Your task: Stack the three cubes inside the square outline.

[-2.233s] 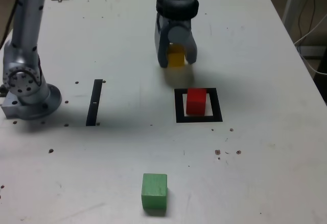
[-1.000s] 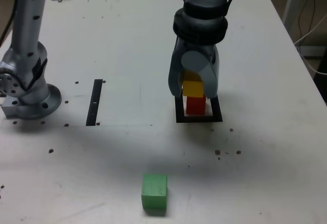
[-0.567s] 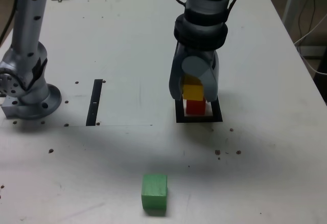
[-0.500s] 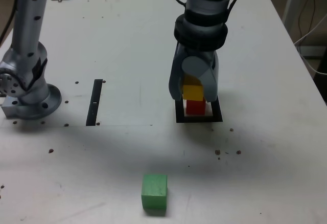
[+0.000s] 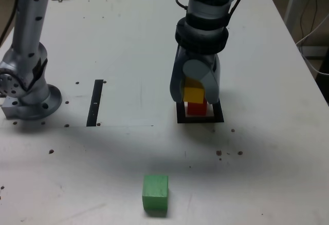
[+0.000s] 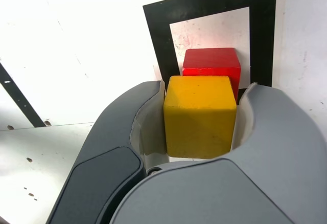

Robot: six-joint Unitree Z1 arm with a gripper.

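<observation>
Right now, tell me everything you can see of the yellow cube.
The yellow cube is a small matte block, solid yellow with slightly rounded edges, and looks painted. It sits upright and square between the grey fingers of the gripper, whose pale pads flank two opposite sides; whether they still press it is unclear. It sits over the red cube, apparently resting on it, shifted a little off centre, inside the square outline.

One cube (image 5: 194, 94) atop another (image 5: 196, 108) in outline (image 5: 200, 119)
</observation>
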